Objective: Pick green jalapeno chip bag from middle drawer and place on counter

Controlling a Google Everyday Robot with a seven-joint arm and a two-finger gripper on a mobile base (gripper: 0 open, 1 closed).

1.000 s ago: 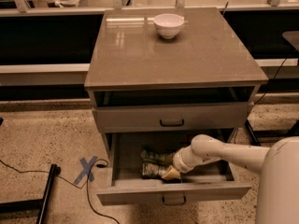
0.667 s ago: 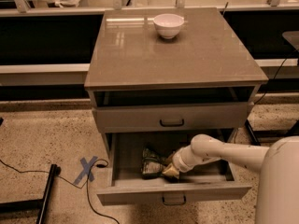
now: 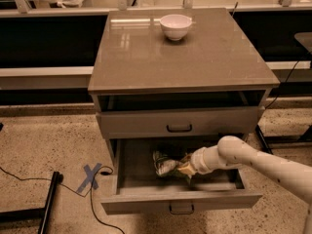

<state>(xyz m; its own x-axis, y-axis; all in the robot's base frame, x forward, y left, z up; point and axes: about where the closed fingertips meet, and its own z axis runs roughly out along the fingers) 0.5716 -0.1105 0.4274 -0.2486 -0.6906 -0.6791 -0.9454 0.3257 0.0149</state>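
1. Gripper (image 3: 185, 168) is down inside the pulled-out middle drawer (image 3: 146, 203), right up against the green jalapeno chip bag (image 3: 164, 164) and clamped on it.
2. White arm (image 3: 265, 162) comes in from the lower right and crosses over the drawer's right side.
3. Bag is held crumpled above the drawer floor, near the centre, just left of the gripper tip.
4. Middle drawer is open wide, with its front panel and dark loop handle (image 3: 181, 208) toward the camera.
5. Drawer above (image 3: 141, 123) has its front nearly flush, with a dark gap between it and the counter.
6. Counter (image 3: 146, 62) carries a white bowl (image 3: 176, 26) near the back edge, well apart from the bag.
7. Floor on the left has a blue tape X (image 3: 90, 176) and a dark cable (image 3: 92, 204) just beside it.
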